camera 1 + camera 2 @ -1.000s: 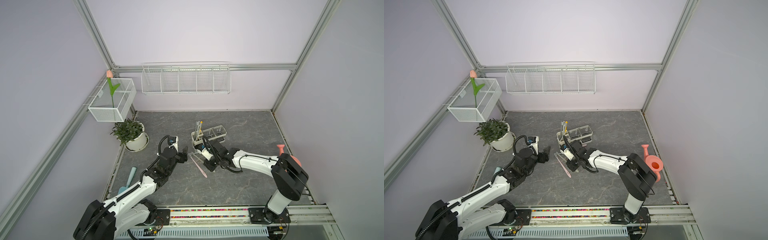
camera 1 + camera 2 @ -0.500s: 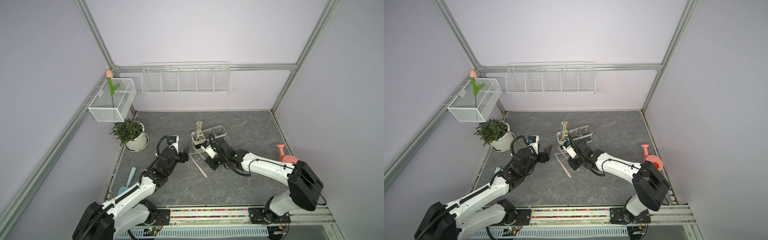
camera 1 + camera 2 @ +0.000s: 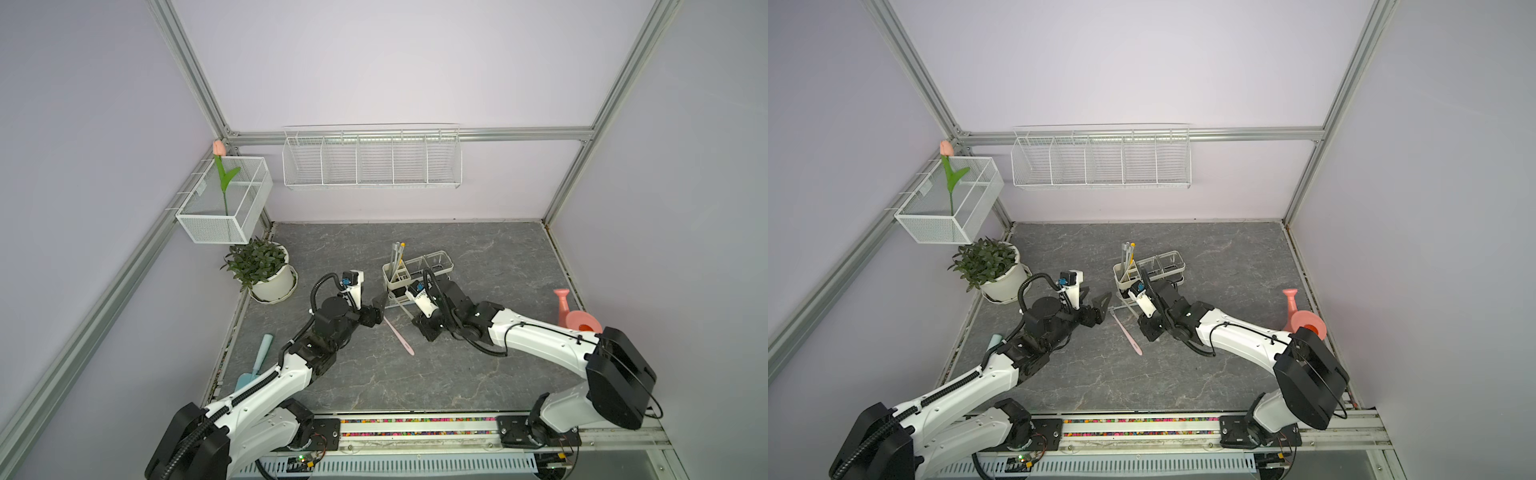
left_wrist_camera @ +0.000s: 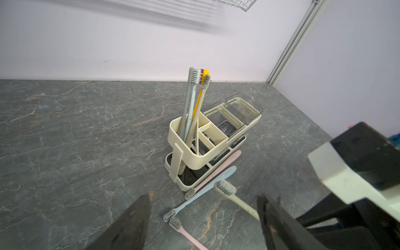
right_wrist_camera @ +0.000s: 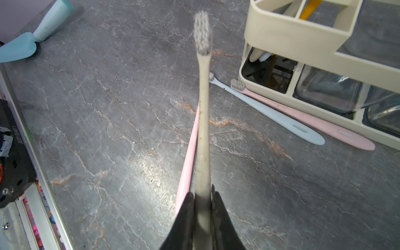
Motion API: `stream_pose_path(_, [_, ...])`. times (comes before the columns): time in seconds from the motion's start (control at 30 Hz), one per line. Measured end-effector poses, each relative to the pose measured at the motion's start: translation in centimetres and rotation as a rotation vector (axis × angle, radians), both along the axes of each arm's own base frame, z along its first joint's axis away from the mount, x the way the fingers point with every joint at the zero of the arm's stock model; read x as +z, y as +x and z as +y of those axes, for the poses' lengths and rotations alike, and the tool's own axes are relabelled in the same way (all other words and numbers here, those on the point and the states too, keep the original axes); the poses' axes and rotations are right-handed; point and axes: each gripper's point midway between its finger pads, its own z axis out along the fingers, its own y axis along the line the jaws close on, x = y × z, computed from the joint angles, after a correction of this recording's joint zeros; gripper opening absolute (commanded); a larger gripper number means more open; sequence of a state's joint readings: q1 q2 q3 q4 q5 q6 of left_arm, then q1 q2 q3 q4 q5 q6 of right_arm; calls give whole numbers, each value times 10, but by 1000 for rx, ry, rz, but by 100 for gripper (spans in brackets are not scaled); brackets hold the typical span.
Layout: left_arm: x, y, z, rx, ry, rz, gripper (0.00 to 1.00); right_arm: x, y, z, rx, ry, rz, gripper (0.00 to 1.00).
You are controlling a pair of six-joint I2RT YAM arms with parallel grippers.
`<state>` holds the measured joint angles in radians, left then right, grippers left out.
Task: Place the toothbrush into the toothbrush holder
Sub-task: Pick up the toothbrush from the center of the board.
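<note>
Toothbrush (image 5: pixel 203 129): cream, handle pinched in the right tool (image 5: pixel 201 193) and raised off the counter (image 3: pixel 457 374); its bristled head points away from the tool, near the toothbrush holder (image 4: pixel 175 162) but outside it.
Right tool: narrow, with a finger clamped on each side of the cream handle.
Left tool (image 4: pixel 203 197): wide, nothing between its fingers, well above the counter and facing the holder's divided end.
Holder: upright on the counter, a cream caddy on a dark base; the standing brushes (image 4: pixel 192 101) lean together in the end compartment, and two clear cups sit at the opposite end.
Loose brushes: a pink one (image 5: pixel 303 119) lies against the holder's base, a blue one (image 5: pixel 270 112) just beside it, and a second pink one (image 5: pixel 188 155) flat beneath the held handle.
Surroundings: potted plant (image 3: pixel 257 262) near the left wall, pink watering can (image 3: pixel 577 322) by the right arm, teal trowel (image 3: pixel 262 353) beside the left arm.
</note>
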<state>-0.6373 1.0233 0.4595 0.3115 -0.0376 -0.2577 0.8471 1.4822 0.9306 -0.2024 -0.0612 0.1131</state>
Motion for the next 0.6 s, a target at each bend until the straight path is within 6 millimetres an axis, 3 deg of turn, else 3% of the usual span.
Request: stream_pose_path(0.6, [-5, 0, -8, -29, -31, 23, 81, 14, -12, 12, 33, 104, 50, 19])
